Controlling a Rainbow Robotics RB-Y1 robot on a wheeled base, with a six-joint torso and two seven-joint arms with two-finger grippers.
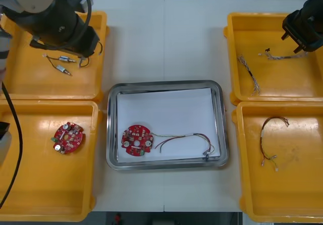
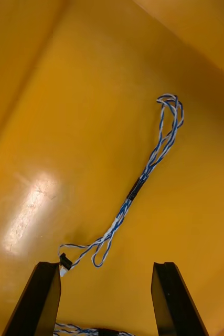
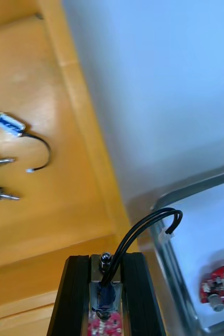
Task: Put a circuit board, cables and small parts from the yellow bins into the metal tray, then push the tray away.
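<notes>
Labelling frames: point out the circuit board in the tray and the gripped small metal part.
circuit board (image 1: 137, 139): front view, its middle, in the tray (image 1: 164, 85).
small metal part (image 3: 105, 296): left wrist view, its metal body.

At upper left of the front view, the left arm (image 1: 55, 18) hides part of a yellow bin (image 1: 20, 73). At upper right, the frame edge cuts off part of the right gripper (image 1: 293, 41). Between its fingers, in its wrist view, we see a blue and white cable (image 2: 72, 329) running out of frame. The left gripper (image 3: 105, 260) masks most of the small metal part (image 3: 105, 296) it clamps.
</notes>
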